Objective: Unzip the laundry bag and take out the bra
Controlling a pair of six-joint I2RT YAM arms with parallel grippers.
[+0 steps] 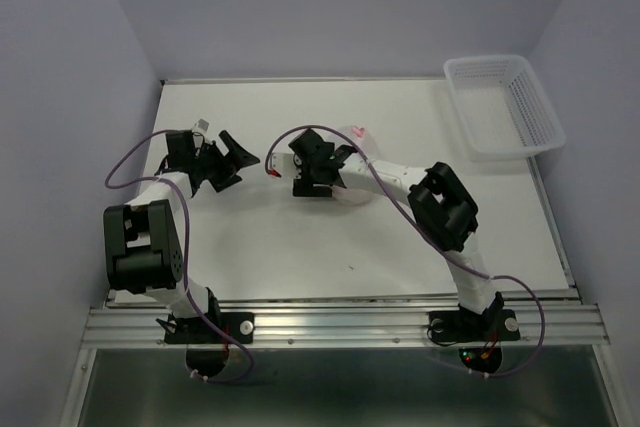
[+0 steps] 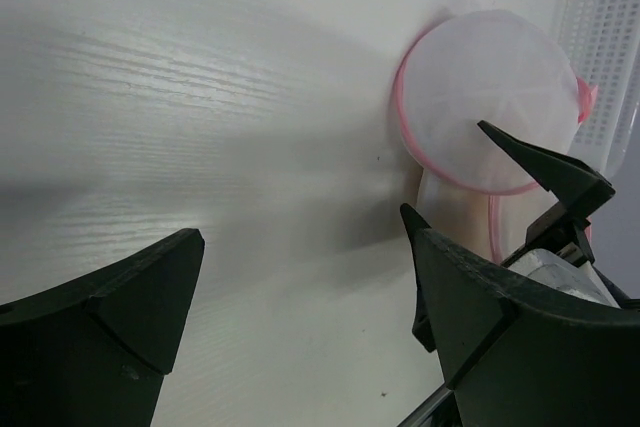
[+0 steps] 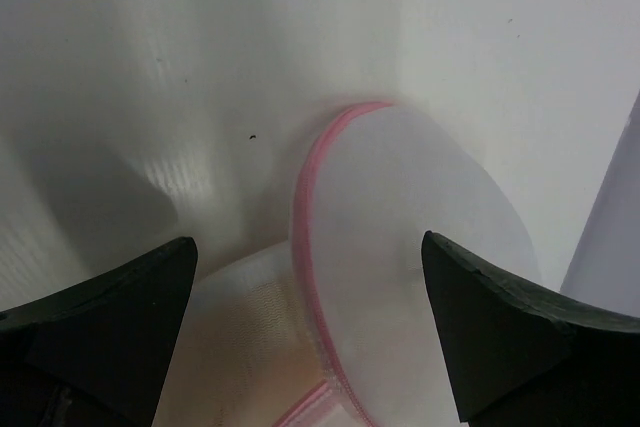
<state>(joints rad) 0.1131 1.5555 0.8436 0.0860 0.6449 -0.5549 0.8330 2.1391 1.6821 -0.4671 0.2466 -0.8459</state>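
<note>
The laundry bag (image 3: 410, 217), a round white mesh pouch rimmed in pink, lay mid-way across the white table (image 1: 300, 247), between the spread, empty fingers of the right gripper (image 3: 308, 242), whose arm bent left above it. Beige fabric, seemingly the bra (image 3: 255, 347), showed beside the rim. The left gripper (image 2: 300, 222), also agape and empty, pointed right toward the bag.

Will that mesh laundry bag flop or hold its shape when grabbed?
Probably light, soft: the laundry bag is thin translucent mesh. Its pink rim holds a round hoop, so it may spring back. On the smooth table it likely slides.
</note>
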